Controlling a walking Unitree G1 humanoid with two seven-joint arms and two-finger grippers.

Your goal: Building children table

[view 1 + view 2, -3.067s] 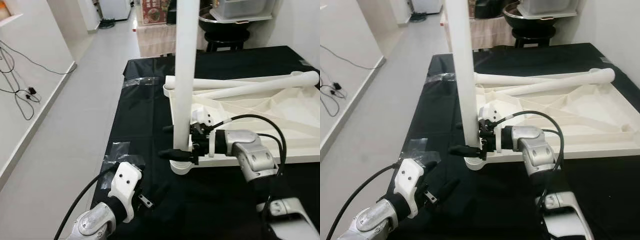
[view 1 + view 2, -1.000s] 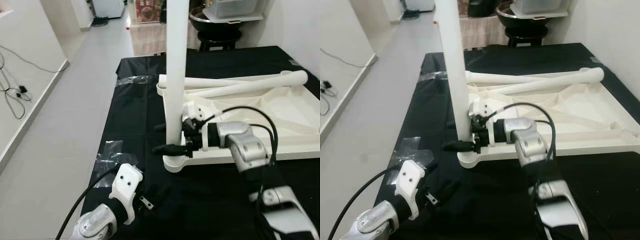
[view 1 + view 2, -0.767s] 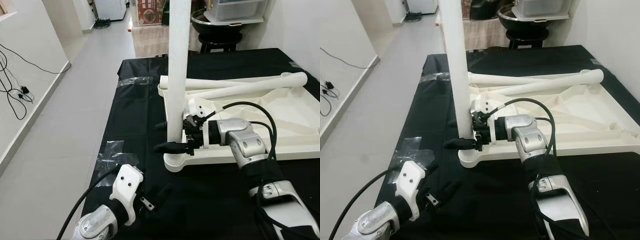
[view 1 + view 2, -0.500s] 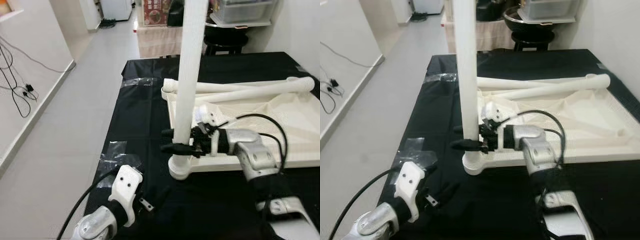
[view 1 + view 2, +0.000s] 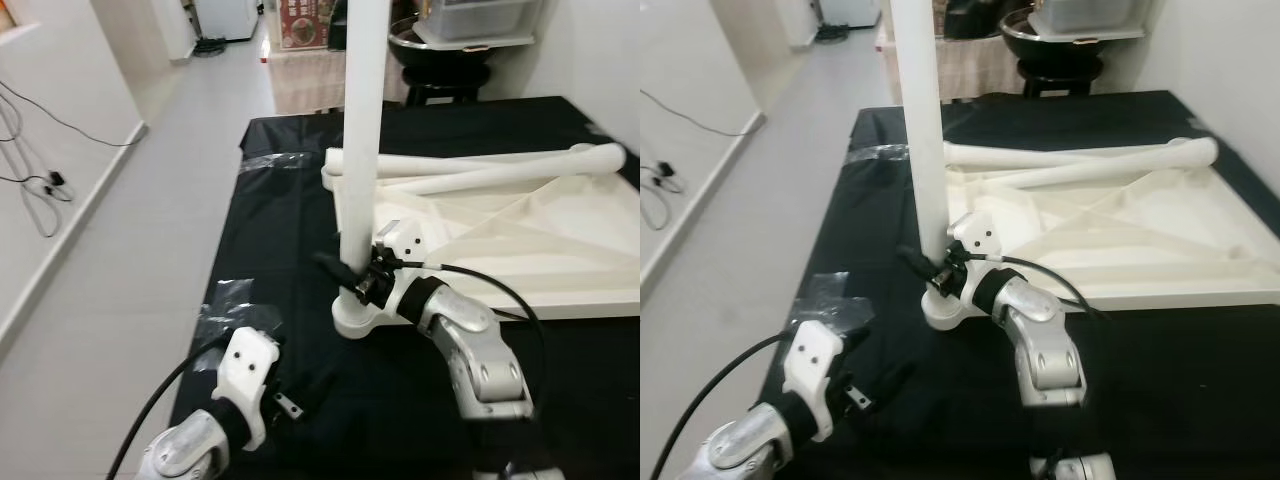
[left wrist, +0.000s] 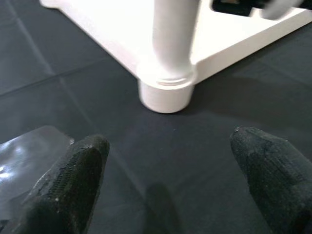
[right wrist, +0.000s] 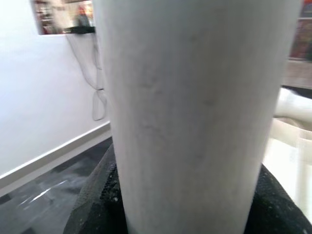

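Bright, even indoor light washes the white tabletop [image 5: 520,250] nearly featureless; clear tape [image 5: 228,312] on the black cloth glints. Both wrist views are soft, the leg [image 7: 195,112] blurred at close range.

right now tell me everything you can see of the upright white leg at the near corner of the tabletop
The upright white leg is a smooth, matte, plastic-looking tube, standing vertical in the round corner socket of the upside-down white tabletop on the black cloth. Its top runs out of frame. The right tool is closed around its lower end, just above the socket.
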